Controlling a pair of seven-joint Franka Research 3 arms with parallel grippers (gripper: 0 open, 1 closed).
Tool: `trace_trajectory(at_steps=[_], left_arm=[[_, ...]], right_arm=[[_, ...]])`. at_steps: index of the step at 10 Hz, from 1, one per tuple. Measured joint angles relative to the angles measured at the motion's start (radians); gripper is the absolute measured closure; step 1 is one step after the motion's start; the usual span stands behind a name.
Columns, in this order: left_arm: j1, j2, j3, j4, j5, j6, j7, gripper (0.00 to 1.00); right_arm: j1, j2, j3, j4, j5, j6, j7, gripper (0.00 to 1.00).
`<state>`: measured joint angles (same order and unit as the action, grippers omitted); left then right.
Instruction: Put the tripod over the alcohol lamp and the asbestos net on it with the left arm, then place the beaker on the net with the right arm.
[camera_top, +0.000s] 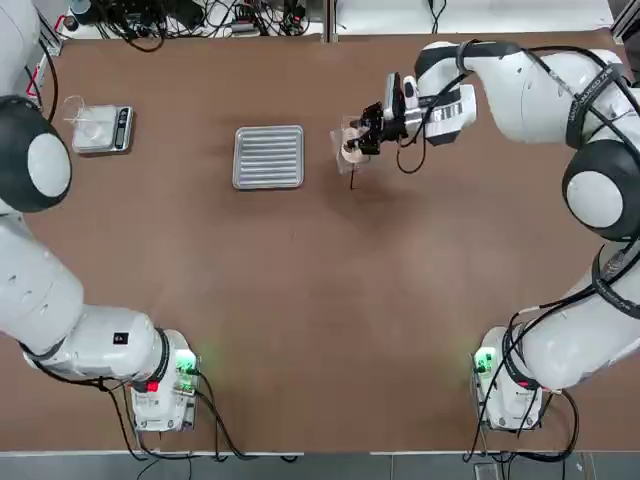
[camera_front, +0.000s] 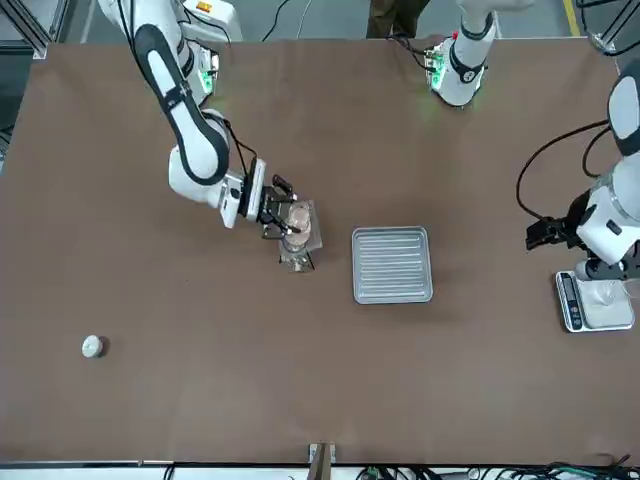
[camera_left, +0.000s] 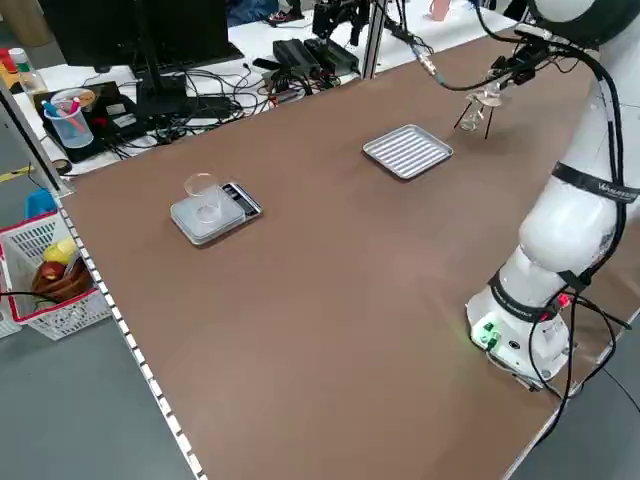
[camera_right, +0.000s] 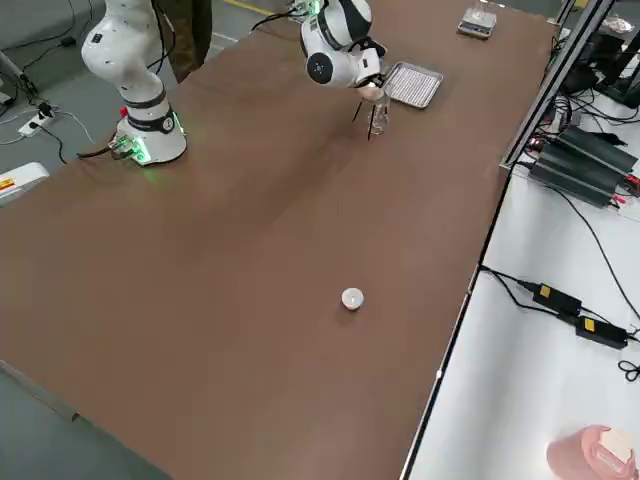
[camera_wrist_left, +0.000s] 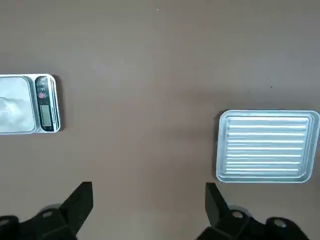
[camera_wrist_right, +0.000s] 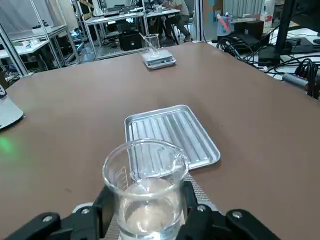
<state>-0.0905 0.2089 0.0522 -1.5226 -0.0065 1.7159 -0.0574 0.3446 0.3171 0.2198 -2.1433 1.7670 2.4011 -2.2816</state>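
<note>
Beaker (camera_wrist_right: 145, 192) held over the net, right of the ribbed tray (camera_top: 269, 156).

The right gripper (camera_wrist_right: 146, 216) is clamped on the clear beaker directly above the asbestos net (camera_front: 308, 228), which sits on the tripod (camera_front: 296, 255). The left gripper (camera_wrist_left: 148, 205) hangs with fingers spread wide and empty, between the tray and the scale (camera_top: 104, 130).

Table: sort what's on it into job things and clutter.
Job: beaker held in the right hand; net on the tripod.
Clutter: tray, scale with its small clear beaker, small white bottle.
</note>
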Motion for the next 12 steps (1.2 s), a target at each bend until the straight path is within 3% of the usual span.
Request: trace_trajectory(at_steps=[7,12], left_arm=[[-0.008,-0.084,0.012,-0.002,-0.033,-0.007,-0.007,0.01],[-0.010,-0.153,0.012,-0.063,-0.034,-0.010,-0.007,0.01]], right_arm=[[-0.048,-0.001,-0.009,0.001,0.000,-0.026,-0.094,0.42],[-0.048,0.003,-0.008,0.000,0.000,-0.026,-0.103,0.42]])
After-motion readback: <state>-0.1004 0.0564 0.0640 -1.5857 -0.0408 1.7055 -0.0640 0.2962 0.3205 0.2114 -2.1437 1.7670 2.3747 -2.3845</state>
